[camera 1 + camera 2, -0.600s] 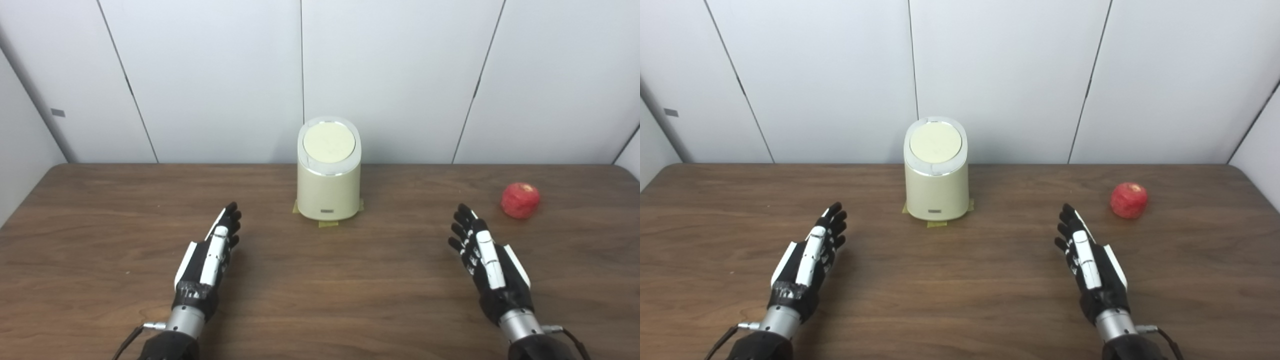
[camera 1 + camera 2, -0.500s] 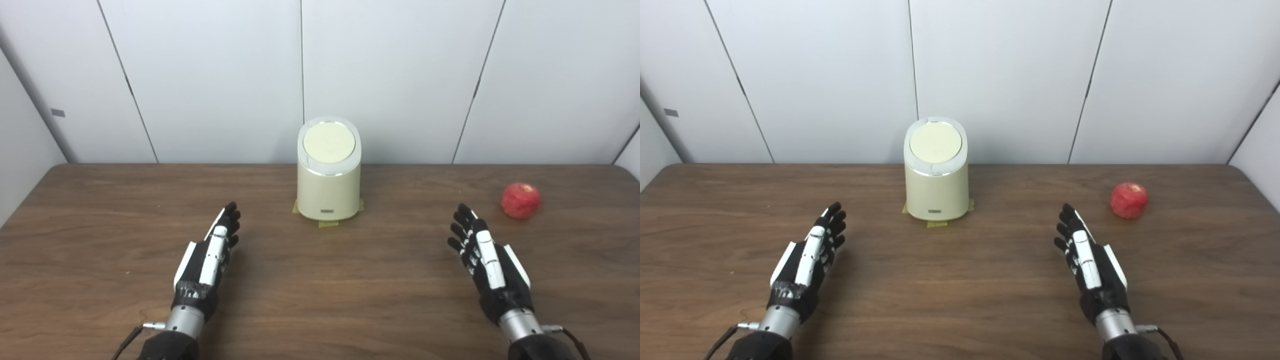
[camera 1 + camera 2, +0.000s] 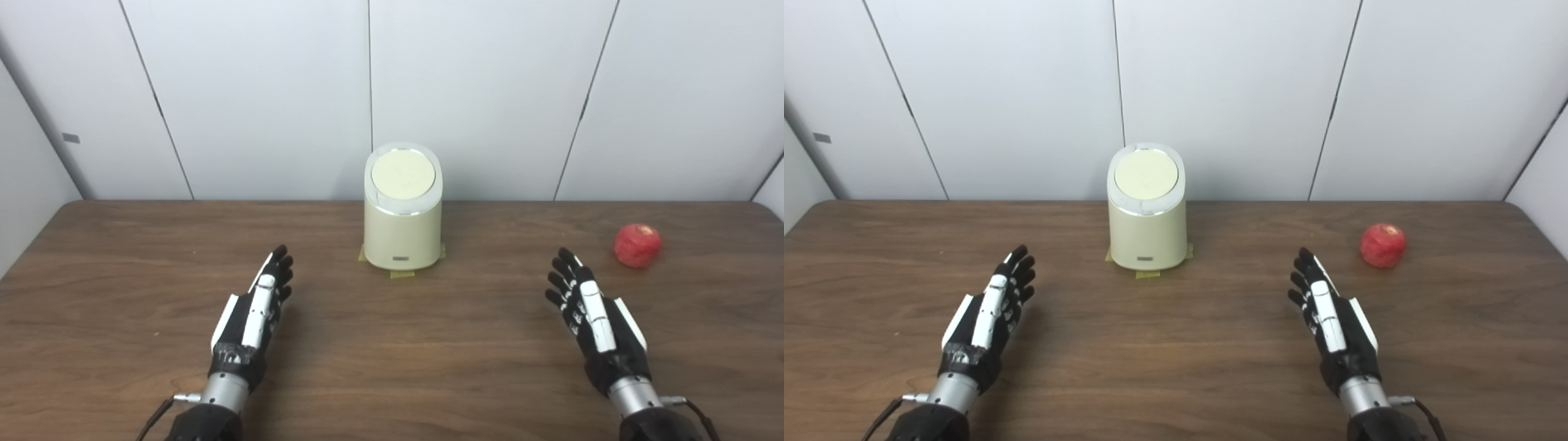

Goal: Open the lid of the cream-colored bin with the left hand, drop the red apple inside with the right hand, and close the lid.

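Nearest to the camera, 2 arms come in from the bottom edge over the brown wooden worktop [image 3: 392,343]. The left hand [image 3: 251,318] is on the left side, with the fingers stretched forward and a little apart, and it holds nothing. The right hand [image 3: 597,321] is on the right side in the same posture, fingers spread and pointing away from the robot, also holding nothing. The hands do not lie on the wood but are held above it. The 2 hands are well apart from each other, with a bare part of the worktop between them.

Farther away, the red apple [image 3: 637,245] lies on the worktop to the right, beyond the right hand's fingertips and a little to their right, near them but not touching.

Farther still, in the middle near the back edge, stands the cream-colored bin [image 3: 402,229], upright. Its lid [image 3: 403,176] is a round pale disc inside a shiny ring, and it is closed. Under the base of the bin, small pieces of yellowish tape [image 3: 402,274] show on the wood. The bin is well apart from both hands and from the apple.

Behind the worktop there is a wall of white panels [image 3: 478,92] with thin dark seams.
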Robot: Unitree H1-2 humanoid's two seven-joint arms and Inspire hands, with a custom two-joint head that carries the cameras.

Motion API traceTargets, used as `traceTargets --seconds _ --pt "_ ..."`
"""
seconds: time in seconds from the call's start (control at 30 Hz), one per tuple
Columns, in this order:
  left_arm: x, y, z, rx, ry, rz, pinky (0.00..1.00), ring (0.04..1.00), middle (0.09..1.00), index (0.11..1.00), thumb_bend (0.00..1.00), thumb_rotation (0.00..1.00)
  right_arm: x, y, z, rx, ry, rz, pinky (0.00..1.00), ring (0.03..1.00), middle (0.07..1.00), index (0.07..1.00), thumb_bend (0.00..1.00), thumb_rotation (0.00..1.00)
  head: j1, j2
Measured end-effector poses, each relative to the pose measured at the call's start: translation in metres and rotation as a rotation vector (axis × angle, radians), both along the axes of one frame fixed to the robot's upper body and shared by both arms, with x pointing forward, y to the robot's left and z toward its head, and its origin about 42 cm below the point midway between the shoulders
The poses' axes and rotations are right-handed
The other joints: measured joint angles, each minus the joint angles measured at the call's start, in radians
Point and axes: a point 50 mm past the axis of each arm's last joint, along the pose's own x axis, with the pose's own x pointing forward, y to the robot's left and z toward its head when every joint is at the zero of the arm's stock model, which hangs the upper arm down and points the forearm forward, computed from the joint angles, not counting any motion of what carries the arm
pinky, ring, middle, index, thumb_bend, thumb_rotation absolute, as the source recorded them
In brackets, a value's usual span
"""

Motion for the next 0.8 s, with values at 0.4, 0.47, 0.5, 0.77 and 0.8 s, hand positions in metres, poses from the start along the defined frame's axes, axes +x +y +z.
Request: traceTargets --seconds 0.4,0.47,0.5,0.77,0.8 --pt "0.024 -0.001 0.027 0.167 -0.034 0.000 0.92 0.912 0.930 0.988 0.55 0.64 0.000 0.001 -0.002 -0.001 0.007 0.005 0.90 0.942 0.955 0.949 0.59 0.95 -0.012 -0.023" --pt "0.036 -0.004 0.042 0.197 -0.070 0.004 0.88 0.893 0.920 0.978 0.57 0.59 0.001 0.001 -0.003 -0.001 0.011 0.004 0.90 0.945 0.955 0.948 0.59 0.94 -0.012 -0.026" --pt "0.042 -0.005 0.050 0.210 -0.088 0.008 0.86 0.886 0.914 0.970 0.60 0.56 0.001 0.001 -0.004 0.000 0.013 0.005 0.90 0.947 0.957 0.948 0.59 0.94 -0.012 -0.028" --pt "0.093 -0.020 0.118 0.383 -0.199 0.022 0.86 0.885 0.903 0.956 0.77 0.47 0.001 0.003 -0.007 -0.006 0.024 0.003 0.90 0.949 0.954 0.947 0.59 0.95 -0.022 -0.043" --pt "0.101 -0.022 0.125 0.413 -0.210 0.017 0.84 0.882 0.905 0.956 0.80 0.46 0.001 0.004 -0.008 -0.005 0.025 0.003 0.90 0.951 0.956 0.949 0.59 0.95 -0.023 -0.045"
